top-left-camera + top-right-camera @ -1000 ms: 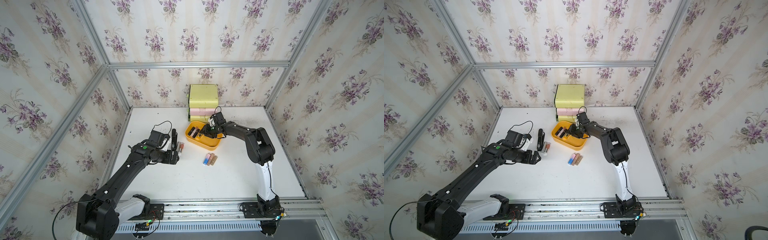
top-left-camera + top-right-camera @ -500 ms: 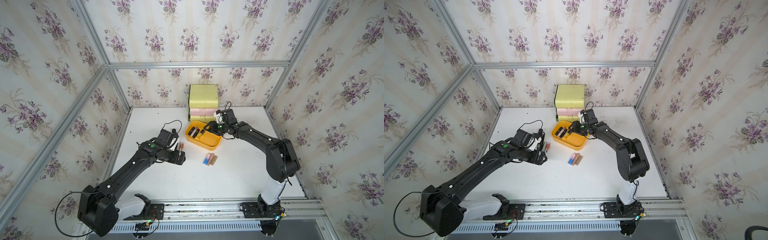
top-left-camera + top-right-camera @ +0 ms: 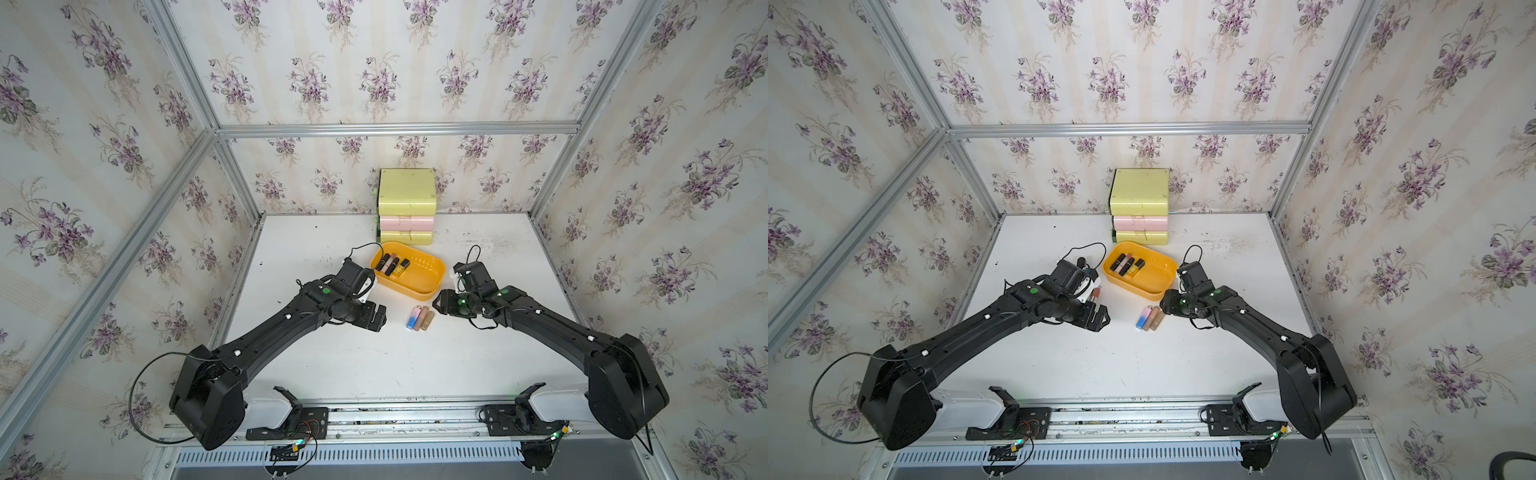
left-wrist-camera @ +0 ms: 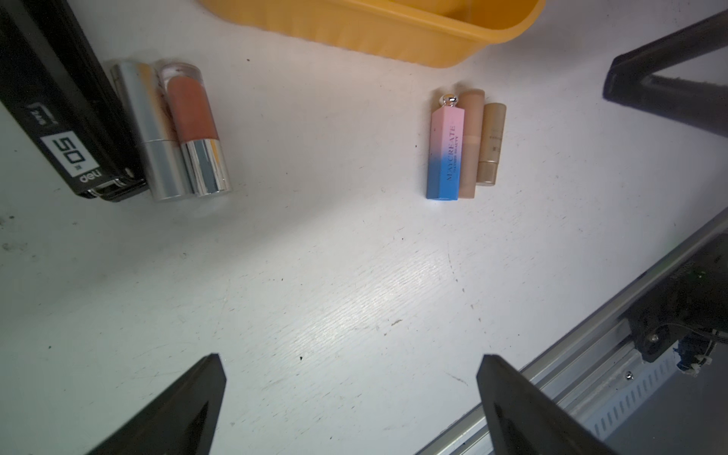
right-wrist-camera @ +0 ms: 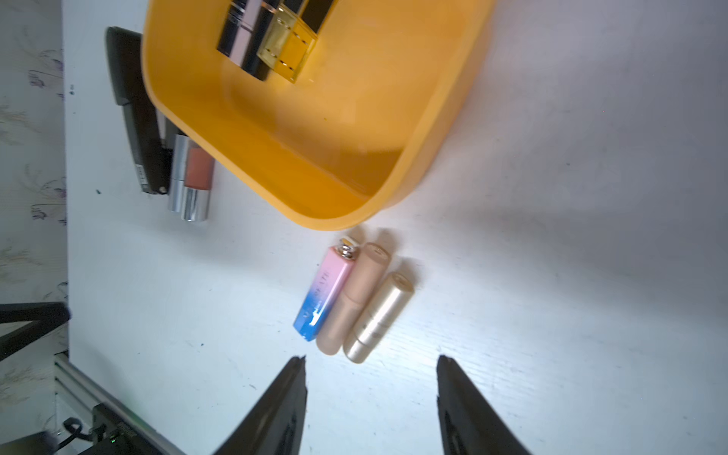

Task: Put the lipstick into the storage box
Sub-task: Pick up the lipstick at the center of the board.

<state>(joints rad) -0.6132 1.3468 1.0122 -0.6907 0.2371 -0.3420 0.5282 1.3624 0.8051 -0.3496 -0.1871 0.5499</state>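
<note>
The storage box [image 3: 419, 276], an orange-yellow tray, lies mid-table with four dark, pinkish and gold lipsticks [image 3: 390, 264] at its left end. In front of it a pink-blue lipstick [image 4: 445, 153], a beige one [image 4: 468, 145] and a gold one [image 4: 490, 145] lie side by side on the table. A silver lipstick [image 4: 149, 130] and a rust-coloured one [image 4: 193, 118] lie left of the box. My left gripper [image 3: 376, 318] hovers open left of the trio. My right gripper [image 3: 440, 303] is open, empty, just right of the trio [image 5: 350, 303].
A black stapler [image 4: 59, 118] lies against the silver lipstick. A pale yellow-and-pink drawer unit [image 3: 406, 208] stands at the back wall behind the box. Aluminium rails [image 3: 415, 405] run along the table's front edge; patterned walls close in both sides.
My right gripper drew back out of the box toward the front, empty, and its jaws widened. My left arm swung right, away from the stapler, toward the trio.
</note>
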